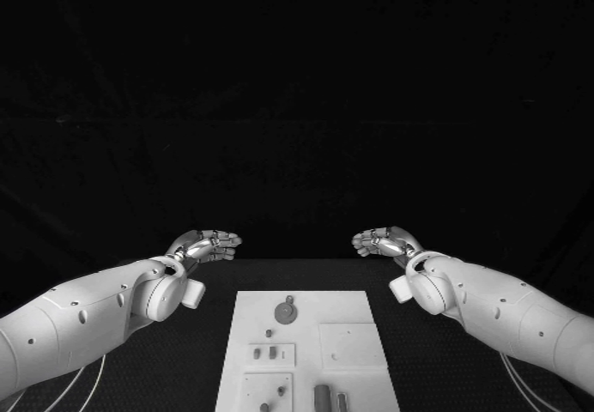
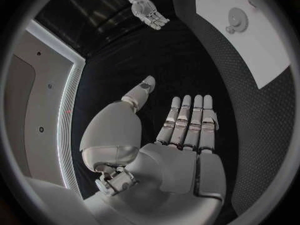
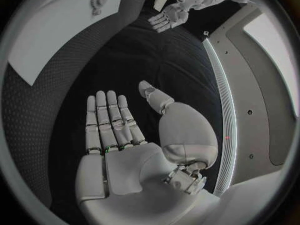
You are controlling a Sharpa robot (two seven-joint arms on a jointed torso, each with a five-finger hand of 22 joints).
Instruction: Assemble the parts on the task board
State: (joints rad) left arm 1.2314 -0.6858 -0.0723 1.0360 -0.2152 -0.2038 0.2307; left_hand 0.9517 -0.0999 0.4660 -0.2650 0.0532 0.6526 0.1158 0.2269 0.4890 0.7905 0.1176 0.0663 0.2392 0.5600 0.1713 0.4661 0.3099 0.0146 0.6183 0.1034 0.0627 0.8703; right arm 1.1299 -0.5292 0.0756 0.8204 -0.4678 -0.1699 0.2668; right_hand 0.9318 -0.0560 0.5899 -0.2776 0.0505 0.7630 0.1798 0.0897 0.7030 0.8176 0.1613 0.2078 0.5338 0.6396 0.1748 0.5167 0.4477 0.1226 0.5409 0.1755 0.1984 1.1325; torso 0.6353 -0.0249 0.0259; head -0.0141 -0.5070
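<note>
The white task board (image 1: 342, 304) lies in the middle of the table, close to me. A round part with a short stem (image 1: 287, 311) sits near its far end. Several small parts (image 1: 263, 352) and two upright pegs (image 1: 330, 400) are at its near end. My left hand (image 1: 208, 246) hangs beyond the board's far left corner and my right hand (image 1: 384, 242) beyond its far right corner. Both are off the board and hold nothing. The left wrist view shows my left hand (image 2: 184, 130) flat with fingers straight, over black table. My right hand (image 3: 115, 127) looks the same in the right wrist view.
A square recessed outline (image 1: 350, 343) marks the board's right half. Black textured mat (image 1: 185, 360) flanks the board on both sides. The board (image 2: 250, 40) and its round part (image 2: 236, 20) appear to one side in the left wrist view, as does the right hand (image 2: 150, 12).
</note>
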